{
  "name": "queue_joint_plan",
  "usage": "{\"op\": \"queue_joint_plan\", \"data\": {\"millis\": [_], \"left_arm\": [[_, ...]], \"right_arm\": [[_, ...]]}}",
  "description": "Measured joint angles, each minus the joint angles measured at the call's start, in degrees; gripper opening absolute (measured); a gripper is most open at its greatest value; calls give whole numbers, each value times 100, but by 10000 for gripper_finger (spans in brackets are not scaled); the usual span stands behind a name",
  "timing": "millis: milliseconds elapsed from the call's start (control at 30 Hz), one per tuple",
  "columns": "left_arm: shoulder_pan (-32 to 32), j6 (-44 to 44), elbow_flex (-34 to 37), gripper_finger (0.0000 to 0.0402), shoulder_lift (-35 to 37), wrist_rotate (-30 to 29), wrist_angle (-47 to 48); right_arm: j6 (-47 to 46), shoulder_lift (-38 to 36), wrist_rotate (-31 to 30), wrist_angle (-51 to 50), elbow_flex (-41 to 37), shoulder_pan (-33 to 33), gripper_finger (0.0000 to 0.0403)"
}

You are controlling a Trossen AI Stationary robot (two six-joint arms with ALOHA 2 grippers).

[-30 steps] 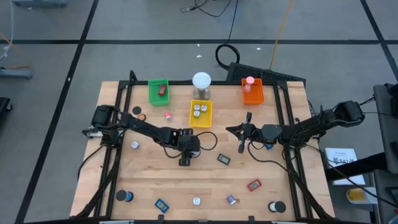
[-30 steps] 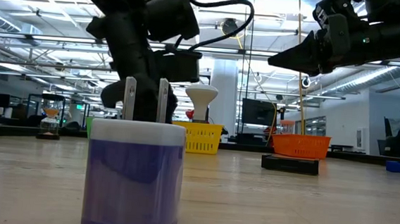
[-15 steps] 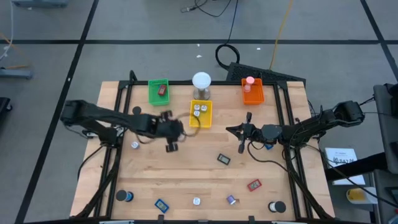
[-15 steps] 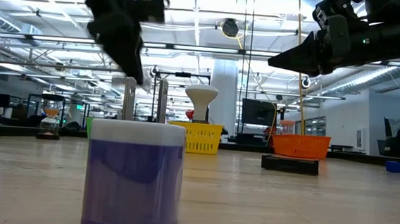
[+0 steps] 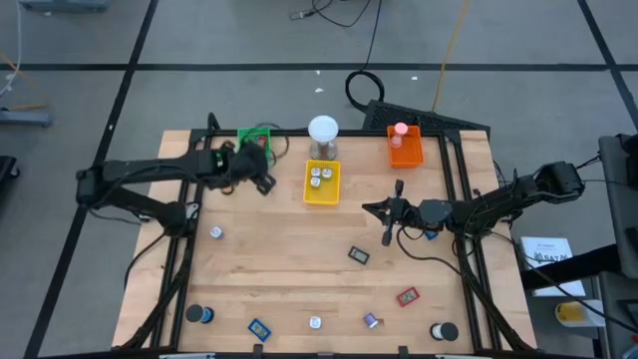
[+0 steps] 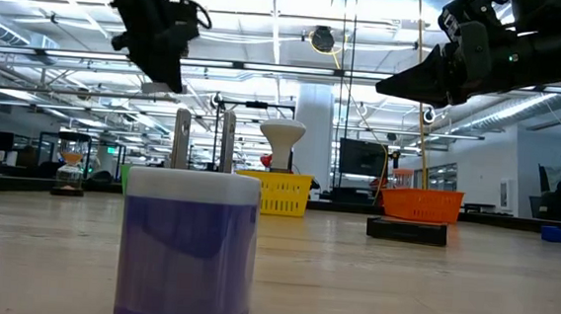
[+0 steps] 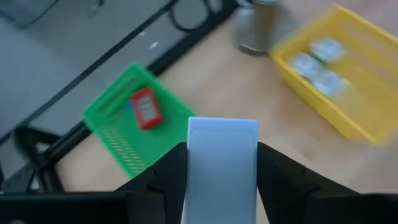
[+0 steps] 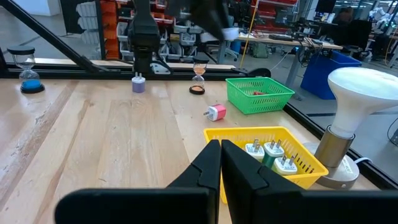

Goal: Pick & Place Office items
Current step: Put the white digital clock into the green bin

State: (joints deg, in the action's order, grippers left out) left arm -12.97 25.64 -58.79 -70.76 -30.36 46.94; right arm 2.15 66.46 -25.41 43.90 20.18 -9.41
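High view: my left pincer hangs over the bench beside the green tray; the right pincer waits mid-bench, right side. Loose office items lie scattered along the near edge.

Low view: left arm raised high; what it carries I can't make out here.

Left wrist view: the pincer is clamped on a pale blue-white block, flat faces against the fingers, with the green tray and its red piece ahead. I judge the block light, rigid and smooth, so it could slip; gripping across the flat sides looks sound.

Right wrist view: right pincer fingers pressed together, empty, facing the yellow tray.
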Motion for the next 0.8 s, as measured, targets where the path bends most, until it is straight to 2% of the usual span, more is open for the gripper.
{"op": "queue_joint_plan", "data": {"millis": [200, 333, 567, 800], "left_arm": [[-1102, 104, 604, 162, -4, 185, -983], [-1623, 169, 1049, 160, -6, 200, -1691], [-2141, 381, 1786, 157, -52, 274, -3101], [-2284, 620, 2238, 157, -50, 342, -3514]], "right_arm": [[0, 0, 0, 0, 0, 0, 4], [0, -1, 0, 0, 0, 0, 4], [0, 0, 0, -2, 0, 0, 4], [0, -1, 0, 0, 0, 0, 4]]}}
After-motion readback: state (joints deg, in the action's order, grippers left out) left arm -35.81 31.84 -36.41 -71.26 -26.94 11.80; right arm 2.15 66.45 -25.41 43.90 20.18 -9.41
